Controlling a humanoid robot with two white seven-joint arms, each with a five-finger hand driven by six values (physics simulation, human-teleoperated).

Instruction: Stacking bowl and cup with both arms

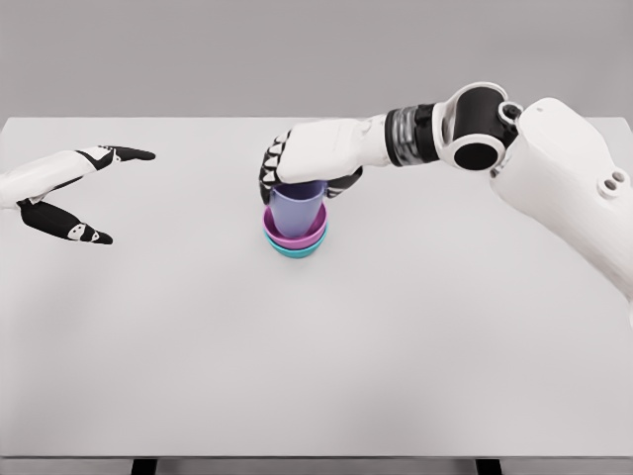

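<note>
The small light-purple plastic cup (pixel 297 208) sits in a pink bowl (pixel 294 236) that rests in a teal bowl (pixel 297 249) near the middle of the white table (pixel 316 376), and the right hand (pixel 312 163) has its fingers wrapped around the cup's top. The cup looks light, hard and a bit slippery, so holding it by the rim and sides seems best. The left hand (pixel 69 193) waits far off with fingers spread, holding nothing, and nothing else stands in the way.

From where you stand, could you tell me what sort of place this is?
Probably a bare simulated test bench: a plain white table, a featureless grey backdrop, and only a stacked cup and bowls.
</note>
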